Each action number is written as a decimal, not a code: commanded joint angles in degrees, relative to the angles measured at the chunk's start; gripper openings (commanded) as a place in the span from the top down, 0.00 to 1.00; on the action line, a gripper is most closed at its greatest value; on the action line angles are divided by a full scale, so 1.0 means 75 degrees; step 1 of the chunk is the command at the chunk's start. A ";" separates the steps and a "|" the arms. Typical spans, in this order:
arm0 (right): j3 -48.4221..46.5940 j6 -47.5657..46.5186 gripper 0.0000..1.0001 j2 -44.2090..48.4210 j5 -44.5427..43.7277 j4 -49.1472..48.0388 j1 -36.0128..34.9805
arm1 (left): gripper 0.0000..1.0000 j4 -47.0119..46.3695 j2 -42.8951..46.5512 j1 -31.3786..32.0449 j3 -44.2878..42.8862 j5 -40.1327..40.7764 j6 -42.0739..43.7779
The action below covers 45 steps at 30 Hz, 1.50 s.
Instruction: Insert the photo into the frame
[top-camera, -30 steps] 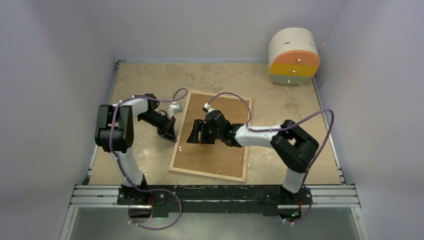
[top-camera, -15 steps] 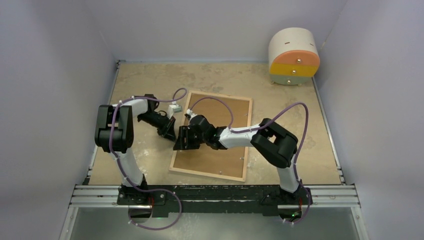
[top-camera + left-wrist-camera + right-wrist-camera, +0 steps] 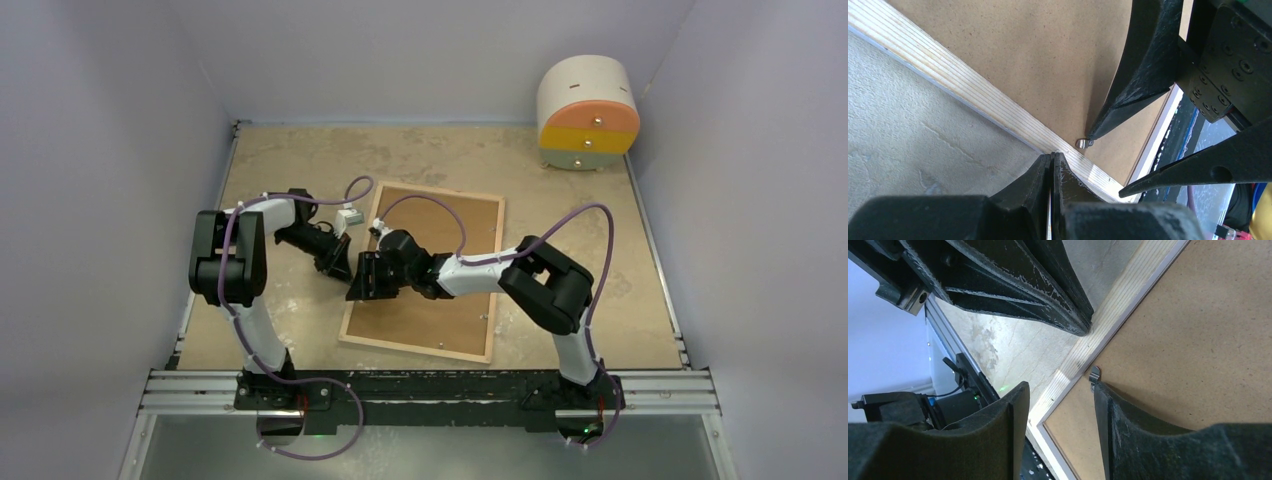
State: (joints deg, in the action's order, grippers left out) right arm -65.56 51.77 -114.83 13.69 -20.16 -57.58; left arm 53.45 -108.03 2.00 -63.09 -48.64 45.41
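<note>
We are working on the back of the frame, which is lying rear face up in the middle of the table with the brown backing board in it; the photo is not showing, perhaps under that board. Our left gripper, clenched on nothing, is resting its tips on the frame's left wooden rail, while our right gripper, part released and grasping nothing, is touching one fingertip to the small metal clip at the board's left edge, so next we are needing a careful turn of that clip. We are finding no readable writing.
</note>
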 commanded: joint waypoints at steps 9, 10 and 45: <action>-0.0154 0.0081 0.49 -0.0149 0.0343 -0.0167 -0.0031 | 0.96 -0.0457 0.0053 0.0050 0.0194 0.0566 0.0262; -0.0188 0.0076 0.49 -0.0166 0.0377 -0.0116 -0.0025 | 0.96 -0.0459 0.0050 0.0050 0.0191 0.0568 0.0281; -0.0371 -0.0392 0.53 -0.0083 0.1113 0.0103 0.0729 | 0.97 -0.0307 0.0141 -0.0067 0.0121 0.0544 0.0379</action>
State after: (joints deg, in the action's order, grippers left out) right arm -67.59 49.95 -114.69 20.05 -18.35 -51.51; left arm 53.39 -107.66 1.89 -62.87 -48.58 45.58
